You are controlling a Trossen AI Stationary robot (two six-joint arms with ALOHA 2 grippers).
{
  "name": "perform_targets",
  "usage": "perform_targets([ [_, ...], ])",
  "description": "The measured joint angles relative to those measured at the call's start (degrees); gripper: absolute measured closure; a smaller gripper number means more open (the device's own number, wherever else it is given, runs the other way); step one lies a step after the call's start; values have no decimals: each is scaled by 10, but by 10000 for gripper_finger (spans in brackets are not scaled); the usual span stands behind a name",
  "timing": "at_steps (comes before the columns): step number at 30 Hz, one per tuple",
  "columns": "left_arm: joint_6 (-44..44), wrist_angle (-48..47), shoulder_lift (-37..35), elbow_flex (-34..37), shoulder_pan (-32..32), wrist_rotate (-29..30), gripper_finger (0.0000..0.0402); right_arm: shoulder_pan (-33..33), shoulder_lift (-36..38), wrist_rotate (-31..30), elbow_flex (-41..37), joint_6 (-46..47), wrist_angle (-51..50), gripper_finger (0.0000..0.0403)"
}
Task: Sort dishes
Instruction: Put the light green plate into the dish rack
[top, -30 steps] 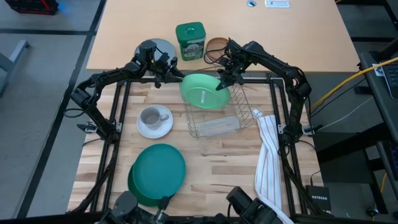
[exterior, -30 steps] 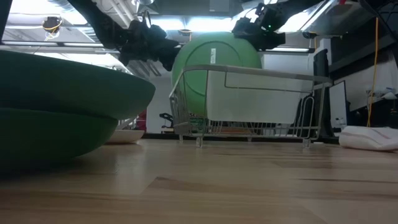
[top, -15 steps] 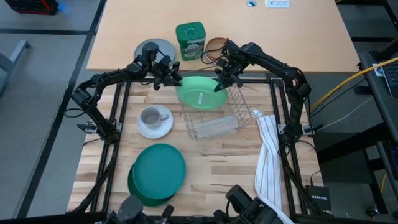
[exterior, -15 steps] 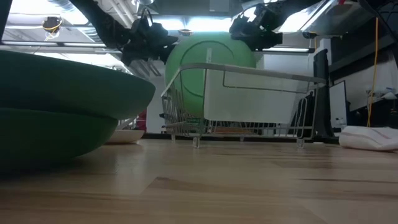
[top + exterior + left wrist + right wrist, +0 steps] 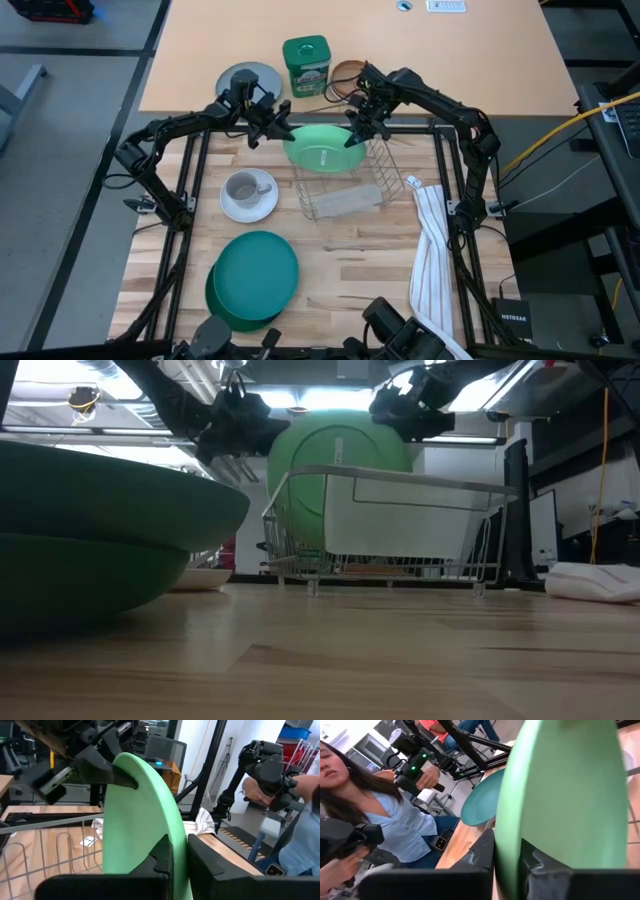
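A large round light-green plate (image 5: 321, 149) stands tilted on edge at the far end of a wire dish rack (image 5: 345, 185) on the wooden desk (image 5: 350, 260). The left pincer (image 5: 281, 131) is clamped on the plate's rim from one side, and the right pincer (image 5: 352, 135) is clamped on the opposite rim. Nearer the front lie stacked teal and dark-green plates (image 5: 253, 277), with a small grey mug (image 5: 243, 187) on its white saucer (image 5: 249, 204) between them and the left arm.
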State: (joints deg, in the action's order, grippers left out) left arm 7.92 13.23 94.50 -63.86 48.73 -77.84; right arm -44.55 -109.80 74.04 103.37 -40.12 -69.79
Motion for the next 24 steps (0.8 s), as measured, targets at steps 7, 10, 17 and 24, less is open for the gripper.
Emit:
perform_targets([
  [7,-8,4,0,0,-1,7,382,-2,0,-6,0,10,4,313],
  [10,-12,4,0,0,-1,11,388,-2,0,-15,0,25,21,291],
  [17,-31,7,0,0,0,24,392,-6,2,-58,0,67,91,264],
  [24,-36,13,-1,0,0,30,400,-9,10,-99,2,86,133,263],
])
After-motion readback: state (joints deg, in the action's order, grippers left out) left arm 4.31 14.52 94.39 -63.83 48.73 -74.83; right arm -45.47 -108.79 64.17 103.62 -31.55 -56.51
